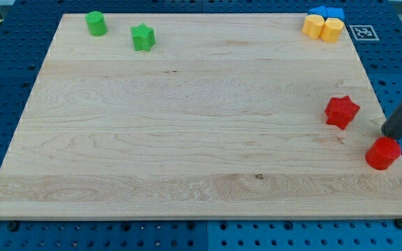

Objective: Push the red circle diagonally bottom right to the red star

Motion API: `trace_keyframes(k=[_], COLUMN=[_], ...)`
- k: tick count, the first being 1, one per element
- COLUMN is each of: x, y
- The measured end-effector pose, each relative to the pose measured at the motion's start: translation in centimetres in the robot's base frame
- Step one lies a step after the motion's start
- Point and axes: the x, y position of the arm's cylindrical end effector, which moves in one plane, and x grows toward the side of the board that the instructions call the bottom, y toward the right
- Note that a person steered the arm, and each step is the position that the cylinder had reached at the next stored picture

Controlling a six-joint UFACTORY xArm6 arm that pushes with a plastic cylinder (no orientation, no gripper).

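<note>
- A green cylinder (96, 23) and a green star (143, 37) are sitting near the wooden board's (187, 139) top-left corner.
- A yellow heart-shaped block (323, 28) is resting at the top right, touching a blue block (327, 12) behind it.
- The red star (341, 111) is lying near the right edge.
- The red circle (383, 153) is sitting just below and right of the star, apart from it.
- My tip (388, 132), a bare rod gripping nothing, is hovering just above the circle's top edge.
</note>
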Motion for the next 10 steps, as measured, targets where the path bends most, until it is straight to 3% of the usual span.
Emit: trace_keyframes(k=[2, 5, 8, 10], x=[3.7, 0.7, 2.5, 1.4], y=[1.4, 0.3, -0.7, -2.1])
